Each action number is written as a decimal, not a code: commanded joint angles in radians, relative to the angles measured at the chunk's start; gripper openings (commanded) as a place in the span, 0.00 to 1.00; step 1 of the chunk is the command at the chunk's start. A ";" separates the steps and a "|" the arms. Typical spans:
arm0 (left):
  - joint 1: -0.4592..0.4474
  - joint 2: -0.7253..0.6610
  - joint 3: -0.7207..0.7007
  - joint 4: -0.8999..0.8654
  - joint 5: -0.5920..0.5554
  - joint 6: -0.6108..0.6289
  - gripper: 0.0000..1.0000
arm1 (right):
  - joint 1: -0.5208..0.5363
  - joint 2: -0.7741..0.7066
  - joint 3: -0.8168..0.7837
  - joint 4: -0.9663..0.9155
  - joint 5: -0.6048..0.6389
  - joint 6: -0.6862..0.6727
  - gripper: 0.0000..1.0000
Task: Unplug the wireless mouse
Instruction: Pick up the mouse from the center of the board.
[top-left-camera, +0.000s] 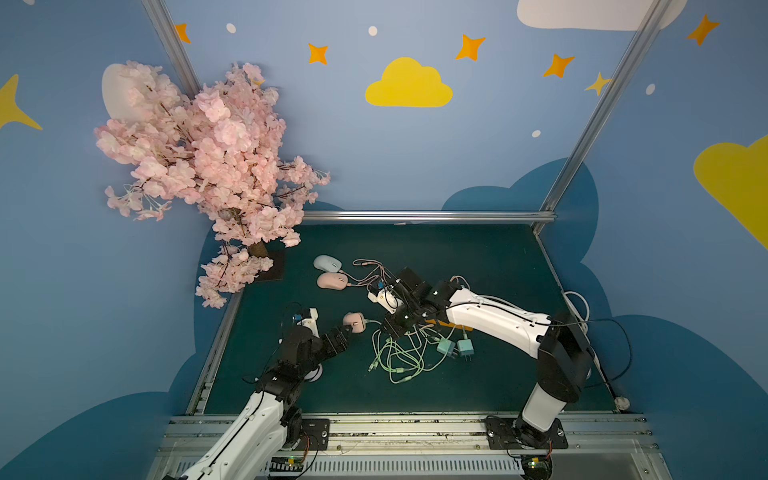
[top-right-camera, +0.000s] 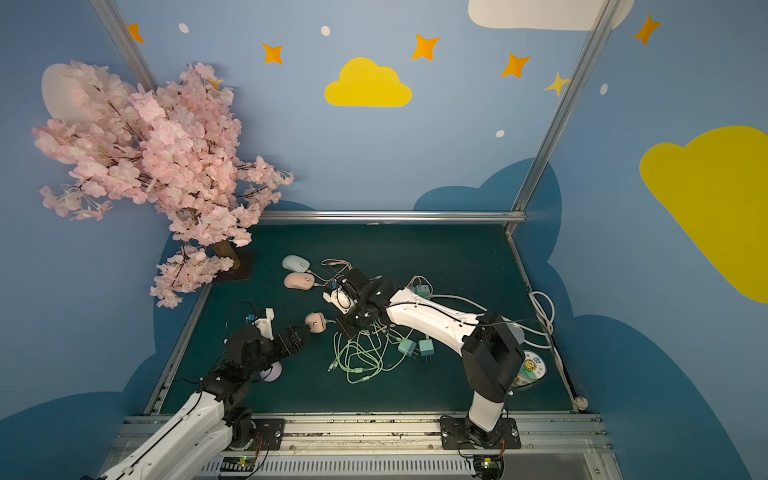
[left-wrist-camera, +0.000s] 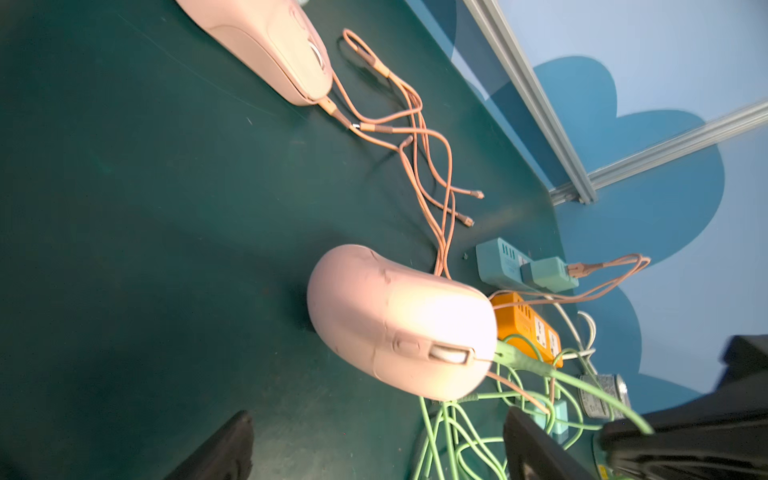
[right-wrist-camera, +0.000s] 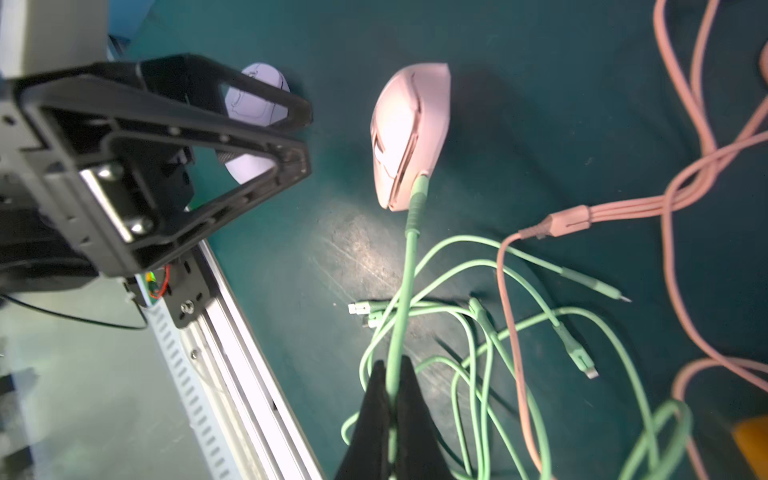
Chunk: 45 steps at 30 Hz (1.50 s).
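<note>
A pink wireless mouse lies tilted on the green mat, left of the middle. A green cable is plugged into its front end. My right gripper is shut on this cable a short way from the plug, and the cable runs taut from the mouse to the jaws. My left gripper is open right behind the mouse. Its fingers stand on either side, apart from the shell.
A second pink mouse and a pale blue one lie at the back with pink cables. Green cable loops, two teal chargers and an orange power strip sit under my right arm. A lavender mouse lies under my left arm. A blossom tree stands back left.
</note>
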 joint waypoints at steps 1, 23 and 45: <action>0.000 0.016 0.056 0.062 0.035 0.082 0.93 | 0.009 -0.014 0.079 -0.117 0.077 -0.092 0.00; -0.222 -0.301 -0.147 0.320 0.233 0.493 0.89 | 0.080 -0.283 0.090 -0.241 0.314 -0.376 0.00; -0.556 -0.174 -0.170 0.415 -0.022 0.875 0.92 | 0.138 -0.493 -0.044 -0.252 0.046 -0.519 0.00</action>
